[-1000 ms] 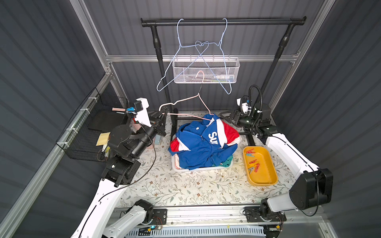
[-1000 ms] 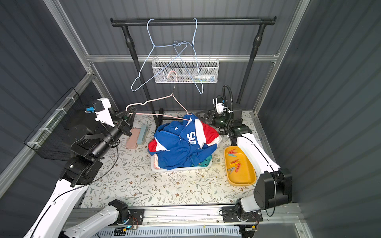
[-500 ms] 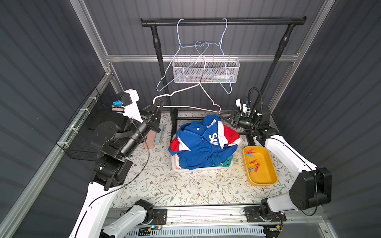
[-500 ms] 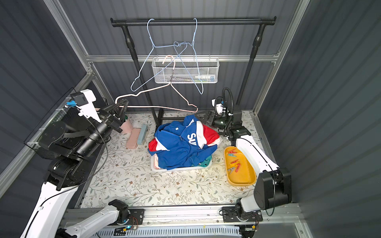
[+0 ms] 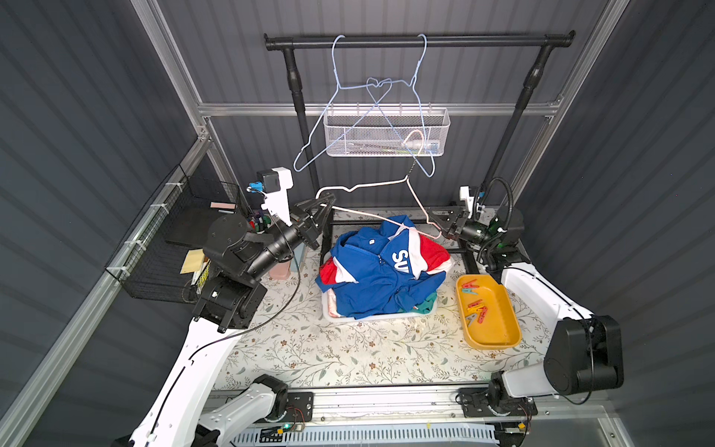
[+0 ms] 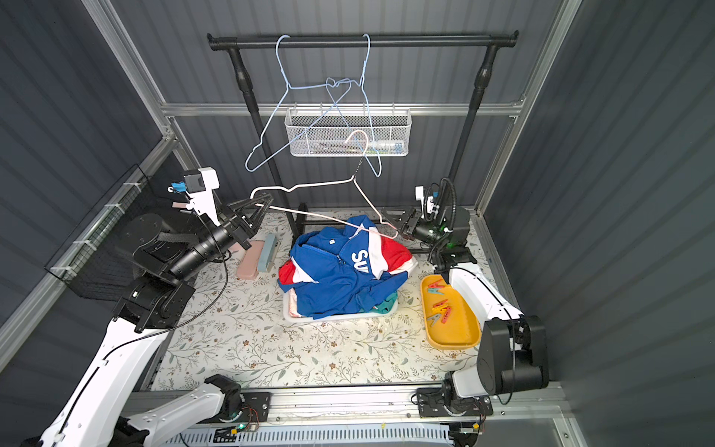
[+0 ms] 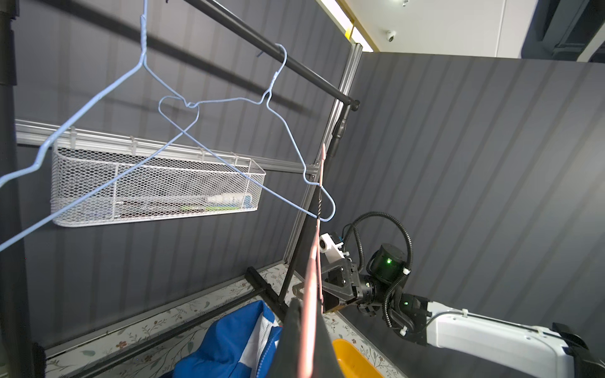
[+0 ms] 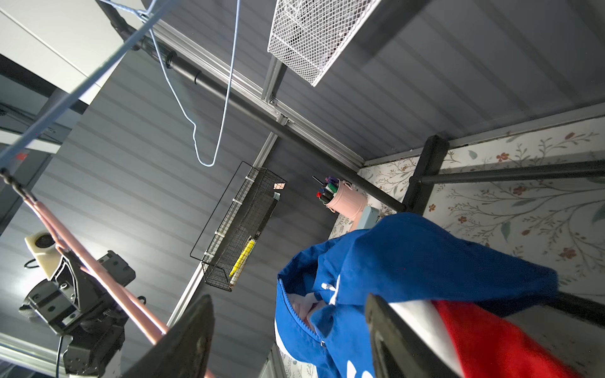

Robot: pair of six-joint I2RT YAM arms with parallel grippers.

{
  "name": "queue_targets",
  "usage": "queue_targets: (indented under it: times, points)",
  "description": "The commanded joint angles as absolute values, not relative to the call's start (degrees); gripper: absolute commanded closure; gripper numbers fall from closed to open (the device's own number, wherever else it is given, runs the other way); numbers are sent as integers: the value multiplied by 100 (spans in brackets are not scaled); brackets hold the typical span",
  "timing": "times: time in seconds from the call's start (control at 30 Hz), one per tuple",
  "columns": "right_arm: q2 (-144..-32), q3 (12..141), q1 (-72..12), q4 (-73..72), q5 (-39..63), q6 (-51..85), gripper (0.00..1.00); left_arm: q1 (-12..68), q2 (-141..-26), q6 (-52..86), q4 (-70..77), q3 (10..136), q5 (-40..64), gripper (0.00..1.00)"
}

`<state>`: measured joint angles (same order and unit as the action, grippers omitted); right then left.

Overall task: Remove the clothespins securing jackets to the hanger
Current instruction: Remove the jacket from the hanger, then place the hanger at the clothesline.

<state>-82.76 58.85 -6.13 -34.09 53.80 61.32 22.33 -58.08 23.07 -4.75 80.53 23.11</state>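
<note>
Pink wire, thin and springy: the hanger (image 7: 313, 261) looks almost weightless, but I judge it will flex and swing about any single point that holds it. The left jaws are pressed together on one end of it. From there it reaches across to the right jaws, which stand spread with the far end right at their tips. Whether the wire lies between them or just beside one I cannot tell. A second hold at that end bend, where the top and bottom wires meet, should steady it; mid-span the wire would only bow.

No pegs show on the hanger. The pegs (image 5: 476, 307) I can see lie in the yellow tray (image 5: 499, 336), below the right jaws and back toward that arm's base. They look like small, light, hard plastic. One is best pinched at its two tail ends to open the spring, not at the nose.

The jackets (image 5: 379, 278) lie heaped in a white bin (image 5: 367, 318) on the counter (image 5: 348, 356), below and between both jaws. The blue one is on top, its collar just under the bottom wire; touching or not is unclear. Being soft, limp cloth, it would likely snag on the wire rather than slide.

The hook rises above the jaws, near a corner of the blue hangers (image 7: 98, 100); I cannot tell whether it is caught or free.
</note>
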Motion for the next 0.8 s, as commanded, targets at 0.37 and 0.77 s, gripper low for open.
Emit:
queue_targets:
  times: [0.37,0.77]
  points:
    - [-7859,4651,-2,-5907,5657,7819,3,2048,-6397,2947,303,8066,3020,100]
    - [-7743,4177,17,-6305,5825,7996,6,1456,-6486,3364,834,7581,3925,100]
